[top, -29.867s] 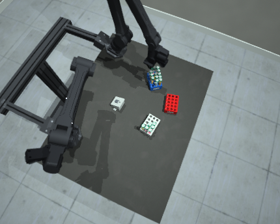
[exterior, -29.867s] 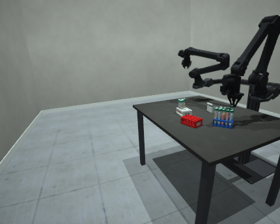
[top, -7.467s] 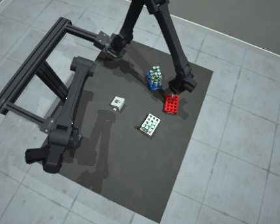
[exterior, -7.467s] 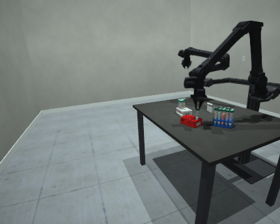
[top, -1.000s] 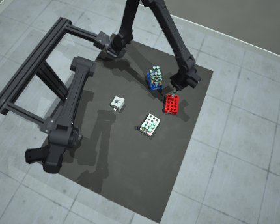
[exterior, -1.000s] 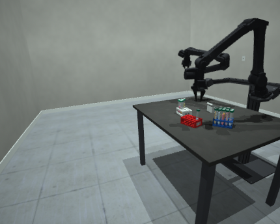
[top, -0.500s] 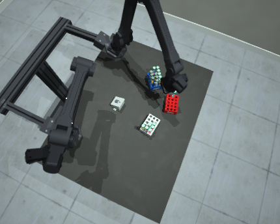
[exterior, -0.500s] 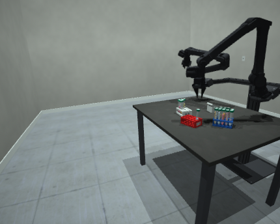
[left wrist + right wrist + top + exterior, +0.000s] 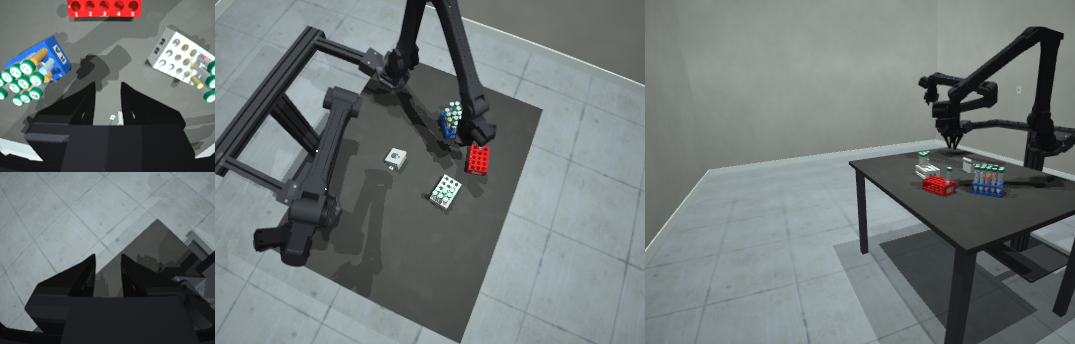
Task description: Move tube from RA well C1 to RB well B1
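The blue rack RA (image 9: pixel 445 131) (image 9: pixel 987 192) (image 9: pixel 64 66) holds several green-capped tubes. The white rack RB (image 9: pixel 459 185) (image 9: pixel 153 62) has tubes at its far end from the label and open wells nearer the label. Which well is C1 in RA, and whether it is filled, I cannot tell. One green-capped tube (image 9: pixel 949 173) stands upright in the red rack (image 9: pixel 476 172) (image 9: pixel 932 186) (image 9: pixel 97 14). My left gripper (image 9: pixel 953 148) (image 9: pixel 107 87) is partly open and empty, high over the bench between the racks. My right gripper (image 9: pixel 108 259) is partly open and empty, away from the racks.
The white button box (image 9: pixel 398 161) (image 9: pixel 968 165) stands nearer the arm bases than the racks; its lamp (image 9: pixel 391 168) looks unlit. The red rack lies beyond and between RA and RB. My left arm hides part of RA in the top view.
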`<state>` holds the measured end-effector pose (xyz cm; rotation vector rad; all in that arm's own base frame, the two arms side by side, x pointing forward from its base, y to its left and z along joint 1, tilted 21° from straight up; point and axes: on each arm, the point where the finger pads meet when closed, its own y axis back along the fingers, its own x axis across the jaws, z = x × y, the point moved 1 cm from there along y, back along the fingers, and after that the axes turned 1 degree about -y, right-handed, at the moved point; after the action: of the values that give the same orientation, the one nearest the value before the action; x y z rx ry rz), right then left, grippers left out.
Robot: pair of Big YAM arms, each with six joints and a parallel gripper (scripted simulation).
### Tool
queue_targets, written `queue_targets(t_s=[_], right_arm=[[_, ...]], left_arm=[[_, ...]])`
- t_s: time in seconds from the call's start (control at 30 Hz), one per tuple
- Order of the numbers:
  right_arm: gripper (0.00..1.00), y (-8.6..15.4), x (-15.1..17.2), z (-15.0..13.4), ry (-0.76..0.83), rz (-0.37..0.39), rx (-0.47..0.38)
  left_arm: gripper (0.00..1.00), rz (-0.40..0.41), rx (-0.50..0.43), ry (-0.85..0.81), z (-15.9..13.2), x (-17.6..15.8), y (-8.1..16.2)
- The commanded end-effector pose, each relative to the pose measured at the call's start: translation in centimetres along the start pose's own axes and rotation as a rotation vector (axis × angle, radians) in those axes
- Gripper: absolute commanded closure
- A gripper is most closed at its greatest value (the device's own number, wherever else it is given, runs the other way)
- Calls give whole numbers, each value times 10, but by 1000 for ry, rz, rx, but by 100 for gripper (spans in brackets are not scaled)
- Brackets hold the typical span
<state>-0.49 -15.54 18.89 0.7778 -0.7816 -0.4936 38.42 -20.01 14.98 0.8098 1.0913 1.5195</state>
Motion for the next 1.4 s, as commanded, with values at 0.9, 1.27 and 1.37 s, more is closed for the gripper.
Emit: queue_targets(t_s=[0.9, 1.27, 1.37], right_arm=[[70, 11, 9, 8, -9, 29, -15], [70, 11, 9, 8, -9, 29, -15], [70, 11, 9, 8, -9, 29, -15]], left_arm=[[70, -13, -27, -398, -21, 86, 6], [70, -7, -19, -401, -41, 136, 4], [70, -4, -12, -402, -48, 150, 4]])
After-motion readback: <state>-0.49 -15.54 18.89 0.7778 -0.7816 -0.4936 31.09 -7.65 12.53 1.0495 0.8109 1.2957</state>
